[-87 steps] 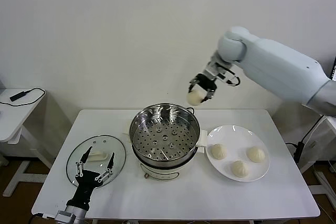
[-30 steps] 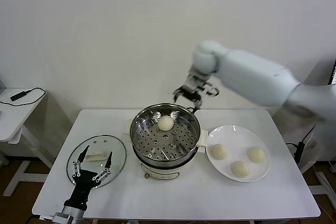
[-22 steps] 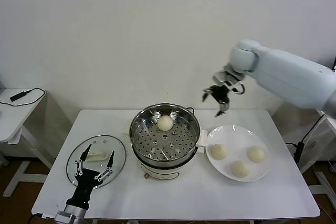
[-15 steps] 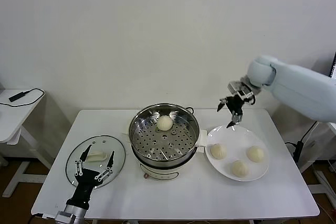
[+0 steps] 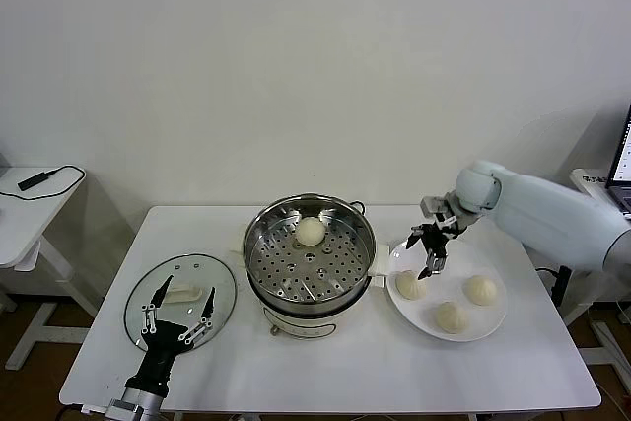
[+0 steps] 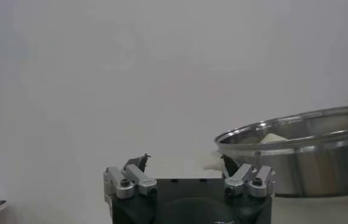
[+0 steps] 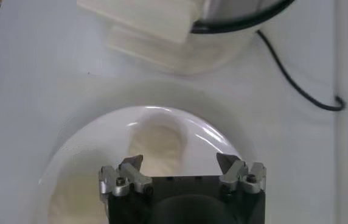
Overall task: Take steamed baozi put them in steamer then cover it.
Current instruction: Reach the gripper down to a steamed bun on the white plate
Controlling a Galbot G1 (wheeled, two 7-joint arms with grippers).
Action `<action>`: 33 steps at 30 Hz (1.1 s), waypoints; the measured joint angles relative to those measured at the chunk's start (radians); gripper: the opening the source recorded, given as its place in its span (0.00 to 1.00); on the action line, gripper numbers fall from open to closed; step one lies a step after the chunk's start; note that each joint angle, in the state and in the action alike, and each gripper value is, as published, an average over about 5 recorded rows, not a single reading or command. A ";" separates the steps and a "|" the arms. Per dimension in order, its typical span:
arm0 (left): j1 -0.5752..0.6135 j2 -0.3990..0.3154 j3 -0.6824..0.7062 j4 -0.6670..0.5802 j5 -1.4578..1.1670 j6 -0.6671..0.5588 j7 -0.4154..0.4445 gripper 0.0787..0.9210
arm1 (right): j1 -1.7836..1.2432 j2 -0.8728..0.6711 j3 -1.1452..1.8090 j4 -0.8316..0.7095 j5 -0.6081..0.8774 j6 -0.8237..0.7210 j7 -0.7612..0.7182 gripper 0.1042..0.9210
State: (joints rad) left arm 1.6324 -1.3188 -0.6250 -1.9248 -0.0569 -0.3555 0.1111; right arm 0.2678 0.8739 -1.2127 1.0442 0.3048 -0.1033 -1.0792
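Three on the plate: three steamed baozi (image 5: pixel 452 298) sit on the white plate (image 5: pixel 495 326) at the right of the tabletop (image 5: pixel 345 367); the one nearest the steamer (image 5: pixel 410 285) is the one I am lined up on.
One already in: a single baozi (image 5: pixel 311 231) rests on the perforated tray at the far side of the steamer (image 5: pixel 309 258), which stands mid-tabletop.
Right tool: the right tool (image 5: pixel 429 250) hovers just above the plate's near-left bun, its fingers spread apart and empty; in the right wrist view the bun (image 7: pixel 157 146) lies between the two tips of the right tool (image 7: pixel 179 163).
Left tool: the left tool (image 5: pixel 176 315) is parked at the near left over the near edge of the cover (image 5: pixel 180 295), fingers apart, holding nothing.
How I'd do the pick: I'd drop straight down so the bun's widest part sits between the fingers, close gently since the dough looks soft, and lift clear before swinging left, staying off the neighbouring buns.
Placing: my aim would be a bare patch of tray near me, apart from the bun already there.
Bun orientation: dome up, flat side down; it is round, so I see no long axis and any grasp angle should serve.
Cover orientation: lying flat, white handle (image 5: pixel 182 294) facing up, its long side running left to right.
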 measured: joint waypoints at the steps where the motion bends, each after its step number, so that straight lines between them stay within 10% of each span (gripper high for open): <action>1: 0.000 0.000 0.000 0.001 0.000 0.000 0.000 0.88 | -0.005 0.003 0.000 -0.003 -0.002 -0.001 0.001 0.88; 33: -0.002 0.002 -0.003 0.002 0.001 -0.009 -0.001 0.88 | 0.003 -0.018 -0.007 0.027 -0.032 -0.018 0.017 0.68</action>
State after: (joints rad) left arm 1.6306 -1.3170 -0.6279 -1.9230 -0.0562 -0.3643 0.1103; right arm 0.2703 0.8562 -1.2198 1.0717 0.2729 -0.1212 -1.0621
